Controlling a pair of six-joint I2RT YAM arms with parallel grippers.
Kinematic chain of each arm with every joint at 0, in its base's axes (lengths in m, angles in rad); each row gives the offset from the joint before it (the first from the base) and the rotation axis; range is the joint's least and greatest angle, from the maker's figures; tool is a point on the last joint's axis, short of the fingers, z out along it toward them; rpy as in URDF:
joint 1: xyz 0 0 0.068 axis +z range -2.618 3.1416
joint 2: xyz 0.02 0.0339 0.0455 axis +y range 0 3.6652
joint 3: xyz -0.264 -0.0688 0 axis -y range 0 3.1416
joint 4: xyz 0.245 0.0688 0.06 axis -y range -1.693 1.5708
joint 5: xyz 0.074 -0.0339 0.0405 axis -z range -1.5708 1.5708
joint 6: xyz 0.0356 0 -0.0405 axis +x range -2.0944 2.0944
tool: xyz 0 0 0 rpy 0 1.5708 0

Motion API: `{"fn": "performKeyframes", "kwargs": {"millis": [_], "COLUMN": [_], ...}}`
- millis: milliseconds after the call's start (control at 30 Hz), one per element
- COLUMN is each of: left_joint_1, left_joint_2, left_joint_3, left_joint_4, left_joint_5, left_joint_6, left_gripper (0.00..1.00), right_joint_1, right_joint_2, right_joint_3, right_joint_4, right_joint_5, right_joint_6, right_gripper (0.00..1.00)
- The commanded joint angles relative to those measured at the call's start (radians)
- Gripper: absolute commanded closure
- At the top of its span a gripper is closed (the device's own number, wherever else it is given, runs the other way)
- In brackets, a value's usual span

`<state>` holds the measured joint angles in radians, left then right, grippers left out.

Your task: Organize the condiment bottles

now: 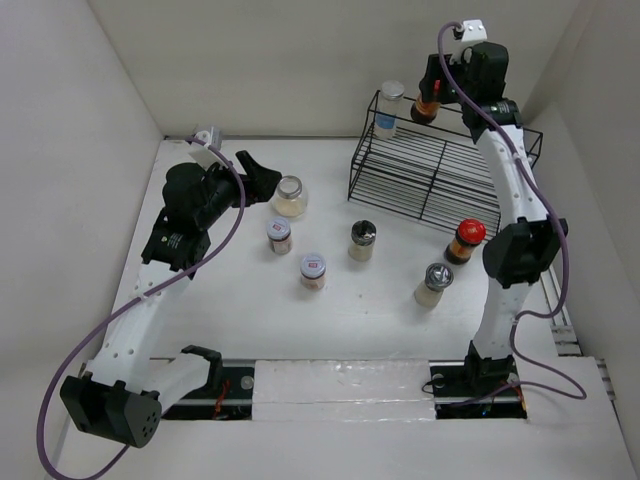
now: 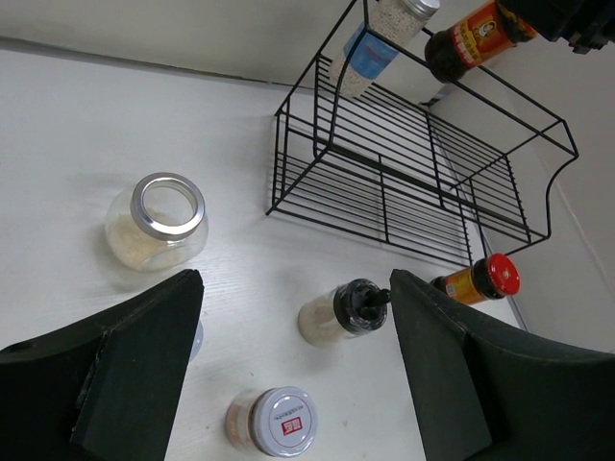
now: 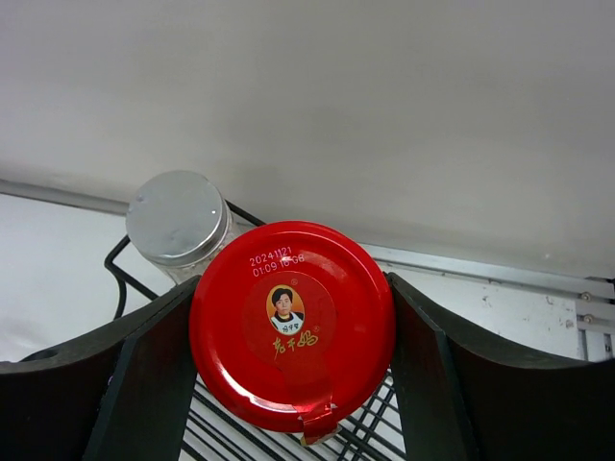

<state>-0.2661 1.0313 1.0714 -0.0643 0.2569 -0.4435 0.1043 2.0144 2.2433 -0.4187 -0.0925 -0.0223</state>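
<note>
My right gripper (image 1: 432,98) is shut on a red-capped dark sauce jar (image 3: 292,325) at the top shelf of the black wire rack (image 1: 430,165), beside a blue-labelled silver-lidded jar (image 1: 388,108). My left gripper (image 1: 262,178) is open and empty, just left of a round silver-rimmed jar (image 1: 290,196). On the table stand two white-lidded jars (image 1: 279,236) (image 1: 313,270), a black-lidded jar (image 1: 362,240), a silver-lidded jar (image 1: 433,284) and a second red-capped jar (image 1: 466,240). The left wrist view shows the round jar (image 2: 156,221), black-lidded jar (image 2: 346,309) and one white-lidded jar (image 2: 279,421).
The rack's lower shelf (image 2: 404,182) holds nothing. White walls close in on the table at the left, back and right. A rail with the arm bases (image 1: 340,385) runs along the near edge.
</note>
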Motion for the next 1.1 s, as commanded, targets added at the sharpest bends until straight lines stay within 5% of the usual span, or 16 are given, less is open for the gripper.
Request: {"fn": "performKeyframes", "kwargs": {"millis": [0,500,800,1067], "left_joint_1": [0.005,0.005,0.005,0.005], "left_joint_2": [-0.016,-0.025,-0.025,-0.025], "left_joint_3": [-0.008,-0.008,-0.008,-0.008], "left_joint_4": [0.037,0.037,0.037,0.037], "left_joint_5": [0.012,0.011,0.002,0.002], "left_joint_6": [0.003,0.003,0.003,0.003], "left_gripper": [0.25,0.25,0.25,0.25], "right_joint_1": [-0.008,0.023,0.034,0.034], "right_joint_2": [-0.002,0.115,0.11,-0.023], "right_joint_3": [0.061,0.061,0.05,0.001], "right_joint_4": [0.138,0.12,0.11,0.142], "right_joint_5": [-0.033,-0.003,-0.003,0.017], "right_joint_6": [-0.004,-0.004,0.016,0.016], "right_gripper": [0.51,0.49,0.17,0.11]}}
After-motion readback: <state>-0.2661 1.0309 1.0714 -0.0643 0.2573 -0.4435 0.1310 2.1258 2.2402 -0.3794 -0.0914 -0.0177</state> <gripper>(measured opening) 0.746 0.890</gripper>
